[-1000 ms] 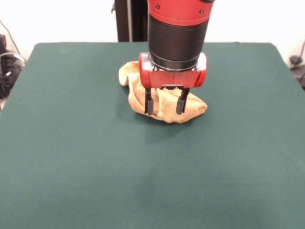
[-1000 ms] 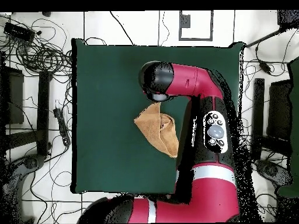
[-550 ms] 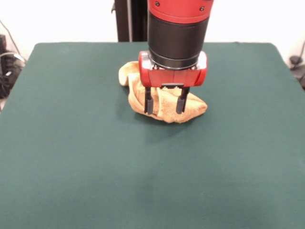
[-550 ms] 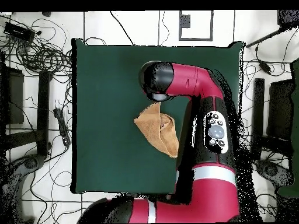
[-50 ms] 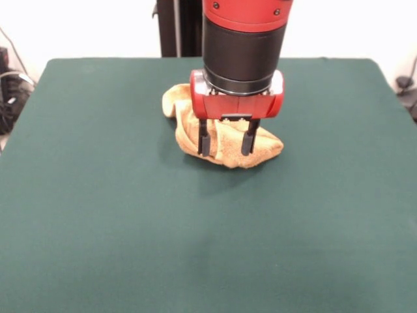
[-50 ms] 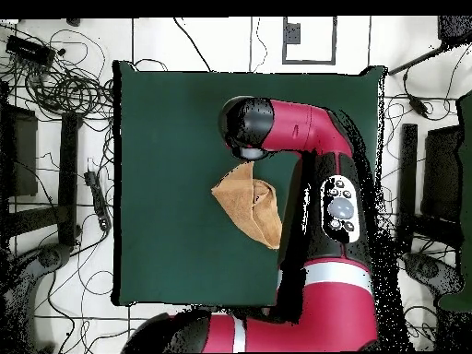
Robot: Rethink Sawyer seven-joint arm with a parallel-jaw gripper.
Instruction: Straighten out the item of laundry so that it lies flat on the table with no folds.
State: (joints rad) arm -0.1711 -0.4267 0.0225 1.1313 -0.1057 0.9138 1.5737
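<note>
While tangled cables [image 6: 64, 83] sprawl over the pale floor around it, the dark green desk [image 5: 98, 215] carries a crumpled golden towel [image 5: 225, 145] toward its far middle, beneath the end effector [image 5: 225, 149], fingers spread apart.

- Bare green table [image 5: 98, 215] fills the lower half and both sides of the front view.
- Only the crumpled towel [image 5: 225, 147], upper centre, interrupts it.
</note>
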